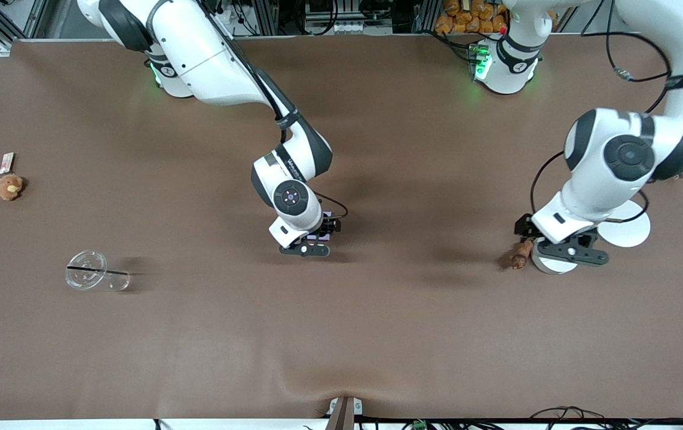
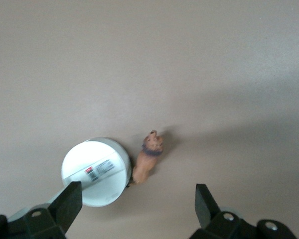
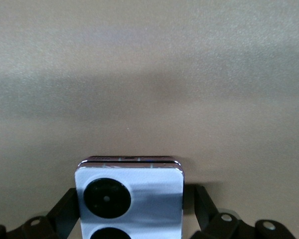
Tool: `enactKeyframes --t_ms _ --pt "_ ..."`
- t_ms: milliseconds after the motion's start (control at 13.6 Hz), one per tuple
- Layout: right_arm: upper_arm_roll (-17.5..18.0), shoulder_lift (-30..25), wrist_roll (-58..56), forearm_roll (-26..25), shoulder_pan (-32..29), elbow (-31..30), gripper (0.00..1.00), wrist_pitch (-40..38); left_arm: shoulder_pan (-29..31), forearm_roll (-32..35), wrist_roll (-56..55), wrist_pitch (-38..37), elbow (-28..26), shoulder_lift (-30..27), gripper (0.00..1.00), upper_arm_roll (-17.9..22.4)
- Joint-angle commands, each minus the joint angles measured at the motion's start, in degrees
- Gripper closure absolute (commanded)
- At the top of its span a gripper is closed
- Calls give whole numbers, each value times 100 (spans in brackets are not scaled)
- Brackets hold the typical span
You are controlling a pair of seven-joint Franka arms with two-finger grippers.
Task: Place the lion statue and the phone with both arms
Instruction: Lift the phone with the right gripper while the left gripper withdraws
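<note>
**Both grippers spread wide over lion and phone**

Little writing can be read. A white round container (image 2: pixel 95 172) lies just beside the lion statue (image 2: pixel 148 160) and carries a white label with a small red mark and dark print too small to make out. The phone (image 3: pixel 129 199) shows two black camera circles on its pale face and no legible brand.

The left gripper (image 2: pixel 137 199) hangs well above the table (image 1: pixel 377 334) toward the left arm's end. Its fingers (image 2: pixel 70 201) stand wide apart and hold nothing; the lion statue lies on the table between them, touching neither, with the container against its tail end. A flat white disc (image 1: pixel 628 230) is joined to the container by a stem, partly under the arm.

The right gripper (image 3: pixel 129 209) sits low over the middle of the table. Its fingers (image 3: pixel 67 209) are spread to either side of the phone, which lies flat on the table; a gap shows beside one finger, so no grip is closed.

Toward the right arm's end lie a clear plastic cup (image 1: pixel 93 272) on its side and, farther from the front camera, a brown plush toy (image 1: pixel 9 186) with a tag.
</note>
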Motion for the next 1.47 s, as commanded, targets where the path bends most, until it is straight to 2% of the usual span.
enactKeyframes --t_ms 0,74,147,221,294,368,588,735,956,1103,1250,1397 --pt "-56 47 69 65 112 18 0 46 1 24 18 -1326 958 -95 0 -85" --pt "-56 47 60 65 129 -43 0 107 18 15 26 -1723 1345 -95 0 -111" --pt "-56 38 60 65 182 -122 14 256 27 15 26 -1953 1671 -103 0 -120" --pt "-56 38 60 65 191 -175 38 344 36 15 26 -2138 1961 -104 0 -112" --pt "-56 29 60 65 191 -184 58 354 36 6 26 -2340 2190 -104 0 -120" --pt "-56 29 60 65 182 -184 71 354 44 -46 26 -2490 2384 -121 0 -138" --pt "-91 -233 -27 56 86 -176 73 136 71 -555 18 -2869 2711 -384 0 -76" --pt "-257 -619 -211 -14 -290 -45 73 -574 71 -574 18 -2948 2711 -630 0 -76" --pt "-372 -945 -738 -41 -871 334 73 -1156 -147 -740 18 -3361 2641 -1122 0 2" --pt "-635 -1025 -933 -41 -1152 352 72 -1394 -473 -941 44 -3870 2632 -1254 0 493" --pt "-785 -1034 -1633 -41 -1460 352 72 -1544 -500 -1389 35 -4134 2370 -1508 0 731" --pt "-812 -1026 -2415 -41 -1968 352 72 -1544 -509 -1452 26 -4144 1887 -1886 0 750"
